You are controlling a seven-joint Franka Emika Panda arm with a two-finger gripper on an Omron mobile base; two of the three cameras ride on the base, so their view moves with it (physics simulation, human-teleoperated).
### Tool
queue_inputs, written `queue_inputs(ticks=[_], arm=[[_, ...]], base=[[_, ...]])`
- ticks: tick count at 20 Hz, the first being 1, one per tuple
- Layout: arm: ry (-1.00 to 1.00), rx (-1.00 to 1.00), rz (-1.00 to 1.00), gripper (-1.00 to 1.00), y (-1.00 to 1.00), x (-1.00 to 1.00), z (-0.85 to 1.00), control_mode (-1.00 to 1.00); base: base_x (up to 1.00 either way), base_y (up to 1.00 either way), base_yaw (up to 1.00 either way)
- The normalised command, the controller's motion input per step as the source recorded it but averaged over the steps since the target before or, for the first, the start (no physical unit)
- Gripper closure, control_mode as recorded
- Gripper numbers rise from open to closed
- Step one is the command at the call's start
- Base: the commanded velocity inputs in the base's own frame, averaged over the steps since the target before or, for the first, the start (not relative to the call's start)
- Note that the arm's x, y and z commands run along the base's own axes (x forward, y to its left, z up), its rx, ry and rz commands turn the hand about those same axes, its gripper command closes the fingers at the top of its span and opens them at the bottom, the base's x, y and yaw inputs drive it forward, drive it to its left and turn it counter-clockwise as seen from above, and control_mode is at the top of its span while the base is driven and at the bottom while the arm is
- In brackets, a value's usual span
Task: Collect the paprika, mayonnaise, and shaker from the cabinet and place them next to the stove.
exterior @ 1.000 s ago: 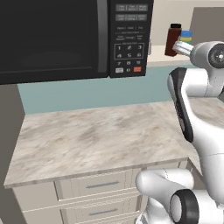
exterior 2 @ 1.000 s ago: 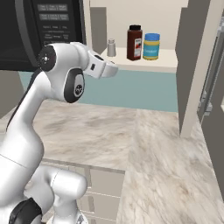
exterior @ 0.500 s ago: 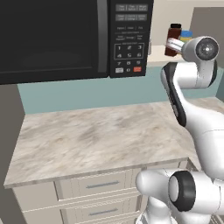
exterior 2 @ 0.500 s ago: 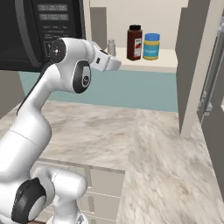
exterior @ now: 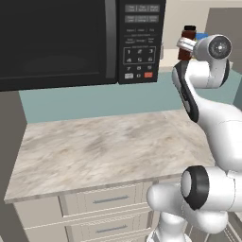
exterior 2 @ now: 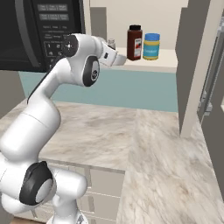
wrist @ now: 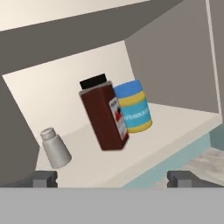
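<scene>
A: What does the kitchen look like here?
B: A marbled beige stone counter [exterior: 104,146] runs beneath a black microwave with a keypad [exterior: 80,40]. To its right sits the beige doorless wall cabinet [exterior 2: 151,65], above a pale teal wall.

A: Where are the three containers?
B: All on the cabinet's flat shelf. The dark red square-sided paprika bottle with a black cap [wrist: 104,113] stands just beside the short mayonnaise jar with a blue lid and yellow-and-blue bands [wrist: 133,106]. The tiny pale grey shaker with a narrower top [wrist: 55,147] stands apart from them, on the paprika's other side.

A: And the white arm's two-finger gripper [wrist: 113,178]?
B: It hangs in front of the shelf edge, pointed at the bottles, fingers spread wide with nothing between them.
</scene>
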Motion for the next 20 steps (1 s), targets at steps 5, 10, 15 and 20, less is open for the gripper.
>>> queue_inputs(ticks=[5,10,15,20], arm=[[0.01,0.02,0.00,-1.00,-0.37,0.36,0.18,-1.00],[0.02,0.01,0.00,-1.00,-0.15,0.29,0.04,-1.00],[0.03,-0.01,0.00,-1.00,0.00,0.15,0.00,-1.00],[0.04,-0.02,-0.01,-1.00,0.01,0.09,0.00,-1.00]], base=[[0.00,0.00,0.00],[0.00,0.00,0.00],[0.00,0.00,0.00],[0.00,0.00,0.00]])
